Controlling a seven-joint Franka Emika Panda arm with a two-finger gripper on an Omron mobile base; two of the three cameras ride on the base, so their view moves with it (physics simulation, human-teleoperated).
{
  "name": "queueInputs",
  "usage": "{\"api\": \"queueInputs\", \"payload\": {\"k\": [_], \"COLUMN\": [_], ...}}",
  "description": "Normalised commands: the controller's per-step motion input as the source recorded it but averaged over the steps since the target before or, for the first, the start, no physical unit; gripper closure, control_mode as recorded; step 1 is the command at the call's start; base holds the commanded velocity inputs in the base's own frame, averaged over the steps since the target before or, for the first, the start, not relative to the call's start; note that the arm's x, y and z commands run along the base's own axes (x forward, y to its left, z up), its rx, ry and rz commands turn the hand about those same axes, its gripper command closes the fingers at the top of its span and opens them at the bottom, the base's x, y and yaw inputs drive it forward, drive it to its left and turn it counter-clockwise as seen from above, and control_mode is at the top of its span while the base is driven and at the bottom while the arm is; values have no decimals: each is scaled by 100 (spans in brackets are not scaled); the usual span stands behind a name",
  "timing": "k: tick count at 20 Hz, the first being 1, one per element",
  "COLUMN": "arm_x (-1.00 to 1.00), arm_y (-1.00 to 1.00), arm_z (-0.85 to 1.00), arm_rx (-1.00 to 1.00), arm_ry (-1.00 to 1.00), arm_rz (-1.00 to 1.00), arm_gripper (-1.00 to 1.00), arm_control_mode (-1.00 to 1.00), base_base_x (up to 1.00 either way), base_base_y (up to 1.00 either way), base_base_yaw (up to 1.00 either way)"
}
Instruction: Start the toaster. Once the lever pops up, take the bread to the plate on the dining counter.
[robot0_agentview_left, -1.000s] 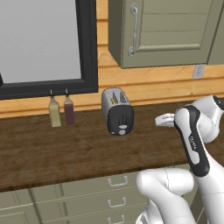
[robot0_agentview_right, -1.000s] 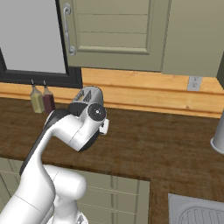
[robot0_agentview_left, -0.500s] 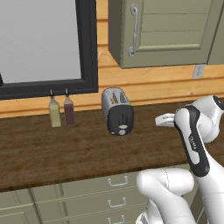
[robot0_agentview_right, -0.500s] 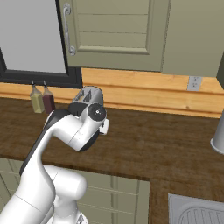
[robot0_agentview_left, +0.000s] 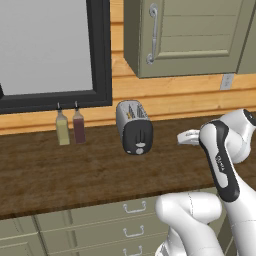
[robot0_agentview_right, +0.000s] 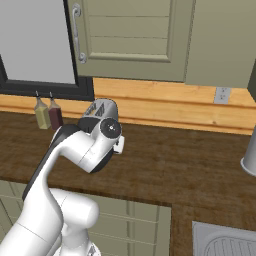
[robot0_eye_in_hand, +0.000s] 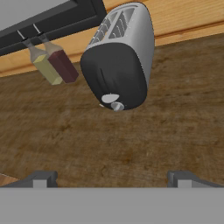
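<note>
Two bottles stand side by side at the back of my worktop: a yellow bottle and, just right of it, a dark red bottle, both under a black-framed window. A grey-green cabinet with a metal handle hangs above the wood-plank wall. Drawers run below the worktop. An outlet sits on the wall, and a sink lies at my right.

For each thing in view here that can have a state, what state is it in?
toaster: upright on the worktop, untouched.
tool: open, empty, clear of the toaster.
two bottles: upright, side by side, capped, left of the toaster.
cabinet door: closed.
drawers: closed.
lever: too small to tell whether it is up or down.
</note>
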Motion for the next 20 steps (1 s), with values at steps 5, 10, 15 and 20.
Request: {"api": "queueInputs", "payload": {"k": [5,10,15,20], "arm_x": [0,0,0,0], "arm_y": [0,0,0,0], "arm_z": [0,0,0,0], "arm_rx": [0,0,0,0], "arm_ry": [0,0,0,0], "arm_rz": [0,0,0,0], "arm_gripper": [-100,-100,-100,-100], "arm_control_mode": [-100,-100,-100,-100], "base_base_x": [0,0,0,0], "base_base_y": [0,0,0,0], "base_base_yaw": [0,0,0,0]}}
